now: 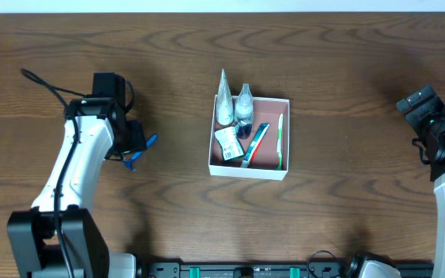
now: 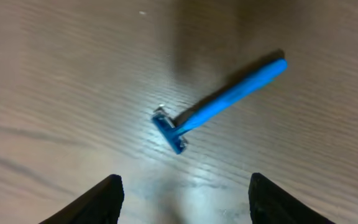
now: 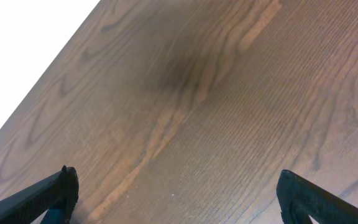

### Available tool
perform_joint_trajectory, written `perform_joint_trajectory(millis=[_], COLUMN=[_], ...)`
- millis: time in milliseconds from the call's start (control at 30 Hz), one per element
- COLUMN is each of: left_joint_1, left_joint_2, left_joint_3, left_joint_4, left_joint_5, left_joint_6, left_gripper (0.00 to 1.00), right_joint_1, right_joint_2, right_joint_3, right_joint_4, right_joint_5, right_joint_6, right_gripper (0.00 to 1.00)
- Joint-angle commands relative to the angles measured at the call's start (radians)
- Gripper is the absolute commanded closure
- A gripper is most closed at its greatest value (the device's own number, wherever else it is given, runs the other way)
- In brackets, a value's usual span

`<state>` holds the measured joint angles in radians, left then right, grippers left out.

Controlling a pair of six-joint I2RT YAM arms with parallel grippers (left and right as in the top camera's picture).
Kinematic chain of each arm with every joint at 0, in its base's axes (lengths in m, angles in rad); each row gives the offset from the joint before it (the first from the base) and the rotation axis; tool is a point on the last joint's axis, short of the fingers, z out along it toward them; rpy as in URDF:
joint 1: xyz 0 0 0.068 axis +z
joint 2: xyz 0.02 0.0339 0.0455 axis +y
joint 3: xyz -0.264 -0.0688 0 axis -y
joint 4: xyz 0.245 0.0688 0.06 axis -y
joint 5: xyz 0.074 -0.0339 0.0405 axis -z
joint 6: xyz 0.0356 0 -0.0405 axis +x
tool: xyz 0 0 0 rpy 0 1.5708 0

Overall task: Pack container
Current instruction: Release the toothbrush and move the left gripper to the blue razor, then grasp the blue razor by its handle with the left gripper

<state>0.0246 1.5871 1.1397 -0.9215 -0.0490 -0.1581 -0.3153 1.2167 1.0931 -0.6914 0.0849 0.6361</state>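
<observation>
The container [image 1: 283, 169], a shallow white-walled box with a pinkish floor, sits at the table's middle. It holds a white tube [image 1: 223, 100], a small clear bottle [image 1: 244, 104], a small packet [image 1: 228, 142], a toothpaste tube [image 1: 256, 142] and a toothbrush [image 1: 280, 137]. A blue razor [image 2: 219, 104] lies flat on the wood left of the box, also in the overhead view [image 1: 141, 151]. My left gripper [image 2: 182, 190] is open and empty, just above the razor, its fingers apart from it. My right gripper [image 3: 176, 186] is open and empty at the far right.
The dark wooden table [image 1: 331, 69] spreads on all sides of the box. The left arm's cable [image 1: 45, 85] loops over the table at the far left. The table's far edge shows in the right wrist view [image 3: 48, 68].
</observation>
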Motion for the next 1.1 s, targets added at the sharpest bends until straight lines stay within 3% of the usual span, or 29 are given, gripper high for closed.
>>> perform_joint_trajectory(millis=[0, 267, 1067], left_joint_1=[0.004, 0.004, 0.004], left_joint_2=[0.054, 0.185, 0.283], left_joint_3=[-0.017, -0.018, -0.018], left_joint_4=[0.008, 0.038, 0.12], left_joint_5=[0.043, 0.109, 0.11], left_joint_6=[0.076, 0.188, 0.253], left_gripper=[0.34, 0.35, 0.36], right_joint_1=[-0.005, -0.005, -0.005], right_joint_2=[0.0, 0.0, 0.0], right_joint_3=[0.006, 0.006, 0.006], right_joint_4=[-0.001, -0.001, -0.001], right_joint_5=[0.005, 0.005, 0.005], right_joint_6=[0.006, 0.006, 0.006], right_gripper=[0.01, 0.01, 0.01])
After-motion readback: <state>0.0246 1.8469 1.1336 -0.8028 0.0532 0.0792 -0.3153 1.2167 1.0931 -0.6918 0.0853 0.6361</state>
